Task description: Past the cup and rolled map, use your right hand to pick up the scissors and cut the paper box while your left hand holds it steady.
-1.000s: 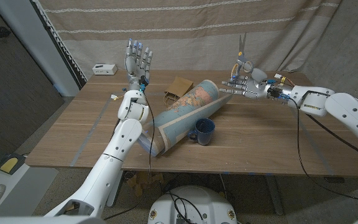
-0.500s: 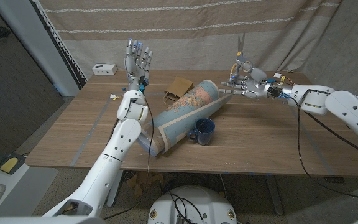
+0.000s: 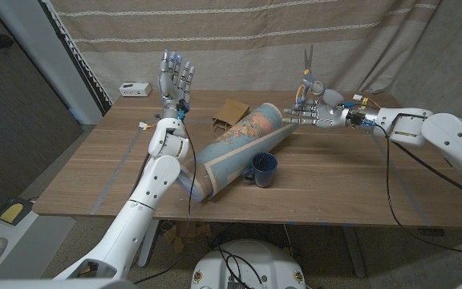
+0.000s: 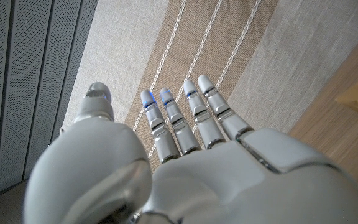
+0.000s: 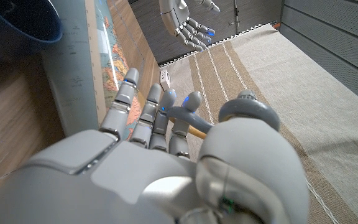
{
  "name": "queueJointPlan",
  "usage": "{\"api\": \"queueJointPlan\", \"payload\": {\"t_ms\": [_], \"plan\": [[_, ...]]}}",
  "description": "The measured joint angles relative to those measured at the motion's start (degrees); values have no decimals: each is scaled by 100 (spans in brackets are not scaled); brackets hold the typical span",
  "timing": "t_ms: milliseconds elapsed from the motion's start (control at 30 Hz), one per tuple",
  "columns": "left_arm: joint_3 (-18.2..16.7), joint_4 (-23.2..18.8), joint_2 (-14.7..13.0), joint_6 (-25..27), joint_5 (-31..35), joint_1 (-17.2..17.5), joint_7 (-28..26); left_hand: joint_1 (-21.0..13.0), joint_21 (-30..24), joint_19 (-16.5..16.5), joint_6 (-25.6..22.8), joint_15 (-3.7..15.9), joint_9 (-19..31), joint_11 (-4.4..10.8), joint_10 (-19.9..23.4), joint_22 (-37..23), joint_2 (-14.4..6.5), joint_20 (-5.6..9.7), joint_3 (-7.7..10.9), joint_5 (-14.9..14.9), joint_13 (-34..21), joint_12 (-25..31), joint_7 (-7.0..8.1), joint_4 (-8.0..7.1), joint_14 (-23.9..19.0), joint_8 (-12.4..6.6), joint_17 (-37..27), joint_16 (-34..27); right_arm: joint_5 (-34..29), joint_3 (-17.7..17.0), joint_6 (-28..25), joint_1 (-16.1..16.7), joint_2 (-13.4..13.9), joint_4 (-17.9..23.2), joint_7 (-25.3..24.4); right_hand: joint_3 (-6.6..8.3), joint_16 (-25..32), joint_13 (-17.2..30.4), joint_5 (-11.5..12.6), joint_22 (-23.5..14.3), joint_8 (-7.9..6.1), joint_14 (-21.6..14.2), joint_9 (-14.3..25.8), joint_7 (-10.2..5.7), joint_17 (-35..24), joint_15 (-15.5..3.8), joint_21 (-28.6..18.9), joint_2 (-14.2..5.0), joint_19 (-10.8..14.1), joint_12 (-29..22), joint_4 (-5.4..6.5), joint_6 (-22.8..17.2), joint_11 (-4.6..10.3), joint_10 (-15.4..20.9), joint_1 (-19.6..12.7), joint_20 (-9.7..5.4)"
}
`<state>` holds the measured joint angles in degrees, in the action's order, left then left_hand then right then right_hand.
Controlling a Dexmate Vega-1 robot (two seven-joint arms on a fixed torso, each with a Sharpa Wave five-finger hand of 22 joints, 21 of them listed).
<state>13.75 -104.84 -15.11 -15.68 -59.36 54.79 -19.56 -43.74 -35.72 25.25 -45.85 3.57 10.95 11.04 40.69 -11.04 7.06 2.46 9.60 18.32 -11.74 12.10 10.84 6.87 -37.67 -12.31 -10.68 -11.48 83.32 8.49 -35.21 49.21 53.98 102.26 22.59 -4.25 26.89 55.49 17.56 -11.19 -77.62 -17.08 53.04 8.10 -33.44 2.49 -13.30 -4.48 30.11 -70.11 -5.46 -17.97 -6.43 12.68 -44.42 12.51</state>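
My right hand [image 3: 315,111] holds the scissors [image 3: 307,68] by their grey handles, blades pointing straight up, raised above the table just right of the rolled map [image 3: 235,149]. The handle loops [image 5: 194,119] sit between its thumb and fingers. The brown paper box [image 3: 230,112] lies on the table behind the map's far end. A dark blue cup [image 3: 262,168] stands against the map's near side. My left hand [image 3: 176,79] is raised upright with fingers [image 4: 188,118] spread, holding nothing, left of the box and above the table's far edge.
A small white device [image 3: 135,88] sits at the table's far left corner. A striped curtain [image 3: 239,32] hangs behind the table. A small pale scrap [image 3: 145,124] lies near my left wrist. Cables trail along my right arm.
My right hand has shifted slightly left with the scissors. My left hand has edged a little left.
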Motion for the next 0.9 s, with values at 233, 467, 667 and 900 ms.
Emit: {"api": "queueJointPlan", "payload": {"t_ms": [233, 467, 667, 900], "plan": [[-12, -3, -22, -20, 43, 9, 1, 0, 0, 0, 0, 0, 0, 0, 0, 0, 0, 0, 0, 0, 0, 0, 0, 0, 0, 0, 0, 0, 7, 14, -82, -29, 63, -8, 71, 0, -22, -83, -43, 0, 1, -10, -1, 1, 53, 9, 0, -22, 0, 8, 0, 0, -34, 33, 22, 0], [-14, -8, -18, -39, 53, 37, 1, 0, 0, 0, -31, 0, 0, 0, 0, 0, 0, 0, 0, 0, 0, 0, -31, 0, 0, 0, 0, 0, 17, 31, -170, -64, 124, -8, 112, 0, -84, -122, -43, 0, 1, -32, -9, 20, 106, 28, 0, -22, -1, 12, 0, 20, -34, 32, 22, 0], [-15, -6, 10, -76, 56, 64, -5, 0, 0, 0, -30, 0, 0, 0, 0, 0, 0, 0, 0, 0, 0, 0, -31, 0, 0, 0, 0, 0, 54, 39, -267, -77, 183, 26, 136, 0, -111, -189, -88, -1, 1, -73, -9, 21, 151, 26, 0, -47, -1, 30, 0, 21, -35, 32, 47, 0], [-16, 8, 23, -96, 82, 92, -53, 0, 0, 0, -30, 0, 0, 23, 22, 0, 0, 0, 0, 0, 0, 0, -31, 0, 0, 0, 0, 0, 86, 72, -390, -110, 241, 29, 181, 0, -177, -290, -88, -1, 30, -73, -30, 30, 212, 26, 0, -47, 62, 45, 0, 30, -31, 79, 47, -2]]}}
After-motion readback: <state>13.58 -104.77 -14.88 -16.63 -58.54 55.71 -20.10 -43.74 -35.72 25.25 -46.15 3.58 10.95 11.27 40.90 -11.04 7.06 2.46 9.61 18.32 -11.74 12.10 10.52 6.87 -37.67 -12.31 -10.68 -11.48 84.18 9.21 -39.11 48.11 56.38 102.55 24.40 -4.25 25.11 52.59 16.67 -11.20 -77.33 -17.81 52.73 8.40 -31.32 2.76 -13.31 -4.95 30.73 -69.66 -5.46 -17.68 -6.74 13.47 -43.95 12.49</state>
